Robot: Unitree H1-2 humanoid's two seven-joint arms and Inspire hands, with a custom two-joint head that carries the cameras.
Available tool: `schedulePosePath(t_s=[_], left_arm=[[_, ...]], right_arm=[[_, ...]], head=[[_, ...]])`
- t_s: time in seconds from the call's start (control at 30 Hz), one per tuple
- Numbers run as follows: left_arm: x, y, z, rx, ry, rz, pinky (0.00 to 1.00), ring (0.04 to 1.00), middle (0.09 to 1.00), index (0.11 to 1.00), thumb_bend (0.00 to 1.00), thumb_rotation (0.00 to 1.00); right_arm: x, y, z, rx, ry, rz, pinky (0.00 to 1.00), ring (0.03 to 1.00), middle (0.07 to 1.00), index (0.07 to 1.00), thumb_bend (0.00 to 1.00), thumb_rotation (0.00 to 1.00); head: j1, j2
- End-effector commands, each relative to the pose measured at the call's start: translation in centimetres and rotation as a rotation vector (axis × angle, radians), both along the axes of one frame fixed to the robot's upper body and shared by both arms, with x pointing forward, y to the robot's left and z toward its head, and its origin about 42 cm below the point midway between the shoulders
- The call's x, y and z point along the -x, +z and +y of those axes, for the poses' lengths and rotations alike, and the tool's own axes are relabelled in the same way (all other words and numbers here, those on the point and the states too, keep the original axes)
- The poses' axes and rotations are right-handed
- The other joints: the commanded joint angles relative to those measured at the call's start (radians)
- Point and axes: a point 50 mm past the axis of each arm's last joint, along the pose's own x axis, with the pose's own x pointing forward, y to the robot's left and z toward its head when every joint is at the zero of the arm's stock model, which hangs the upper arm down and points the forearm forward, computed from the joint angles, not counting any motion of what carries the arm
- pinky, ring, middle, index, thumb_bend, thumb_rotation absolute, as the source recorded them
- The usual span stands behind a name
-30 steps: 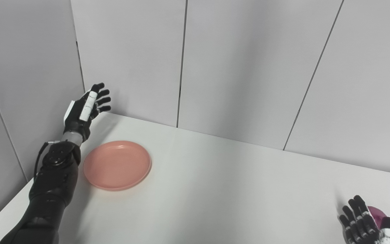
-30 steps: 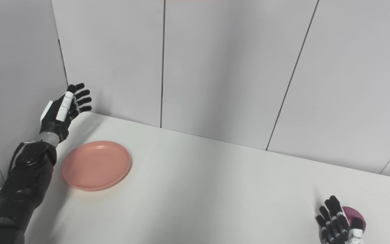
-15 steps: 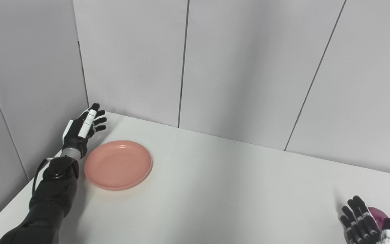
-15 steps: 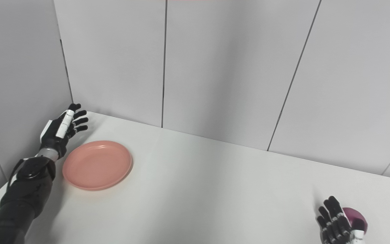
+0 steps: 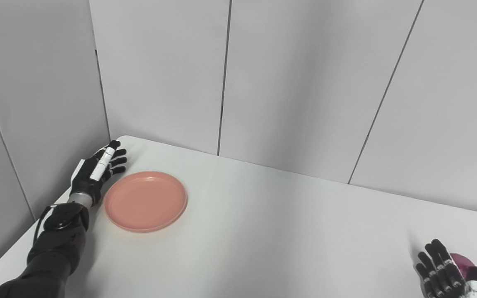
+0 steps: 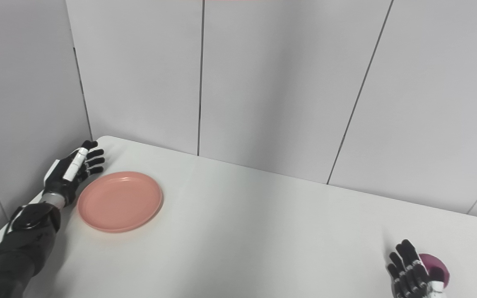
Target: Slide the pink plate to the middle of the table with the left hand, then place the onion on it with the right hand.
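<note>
Left hand (image 5: 97, 169) lower, fingers spread, beside round smooth pink plate (image 5: 146, 201); right hand (image 5: 445, 273) fingers spread beside onion (image 5: 461, 261).

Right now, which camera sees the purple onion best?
The right eye view, a little. There the onion sits farther from the picture's edge, peeking out behind the right hand. The left eye view shows the same small purple part of it, nearer the corner, also mostly hidden by that hand.
</note>
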Motion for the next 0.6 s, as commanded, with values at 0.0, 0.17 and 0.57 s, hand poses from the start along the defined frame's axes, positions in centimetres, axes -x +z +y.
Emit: schedulePosePath(t_s=[0.0, 0.17, 0.57], left_arm=[[-0.4, 2.3, 1.4, -0.063, 0.0, -0.066, 0.72, 0.789, 0.814, 0.845, 0.98, 0.78], [0.1, 1.9, 1.5, -0.09, -0.015, -0.057, 0.7, 0.776, 0.803, 0.817, 0.95, 0.8], [1.1, 1.2, 0.6, -0.056, -0.071, -0.073, 0.65, 0.757, 0.789, 0.798, 0.96, 0.78]], right_arm=[[4.6, -5.9, 0.6, -0.076, -0.034, 0.203, 0.96, 0.954, 0.946, 0.936, 0.91, 0.95], [4.8, -5.8, 0.6, -0.077, -0.03, 0.202, 0.99, 0.972, 0.961, 0.953, 0.92, 0.95], [4.8, -5.5, 0.7, -0.08, -0.026, 0.198, 0.98, 0.961, 0.957, 0.943, 0.92, 0.93]], head=[[-0.001, 0.002], [0.0, 0.008], [-0.005, 0.017]])
